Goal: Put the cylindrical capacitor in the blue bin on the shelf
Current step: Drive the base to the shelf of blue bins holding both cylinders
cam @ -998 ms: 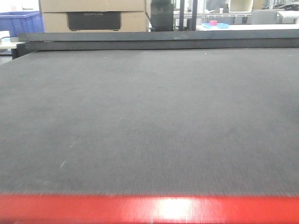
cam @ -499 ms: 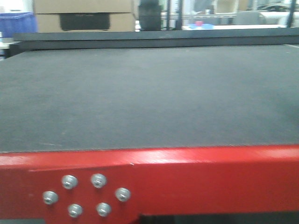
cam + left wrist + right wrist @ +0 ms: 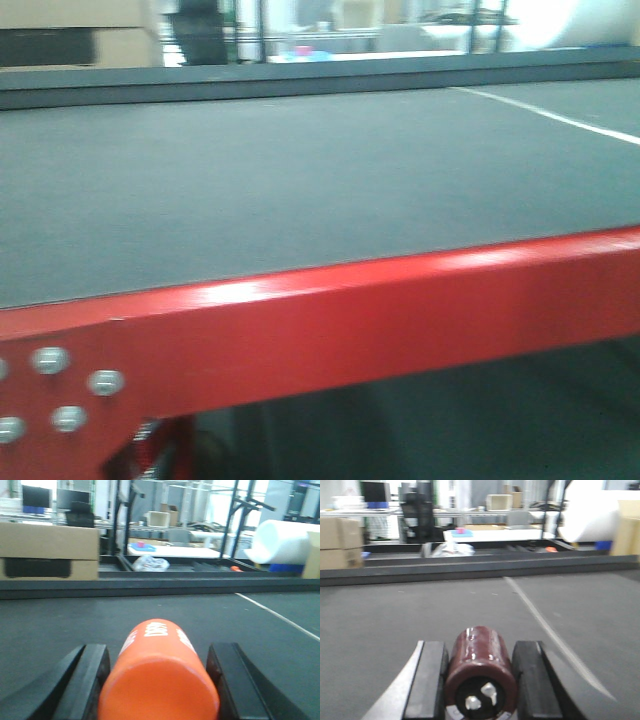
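Observation:
In the right wrist view my right gripper [image 3: 480,647] is shut on the cylindrical capacitor [image 3: 480,662], a stubby dark maroon cylinder with two silvery terminals on the end facing the camera. In the left wrist view my left gripper [image 3: 159,652] is shut on a larger orange cylinder [image 3: 157,680] with white print. Both are held just above the dark table top [image 3: 395,615]. No gripper shows in the front view. The shelf and the blue bin are out of view.
The red-edged table [image 3: 350,320] with a dark mat crosses the front view, slanted, with bolts at its left [image 3: 50,360]. A white line [image 3: 540,617] runs across the mat. Cardboard boxes [image 3: 47,550], a white roll [image 3: 282,542] and benches stand beyond the far edge.
The front view has pulled back from the table and swung to the right. The red edge has risen in the frame and now slants, and the cardboard box has slid off to the left.

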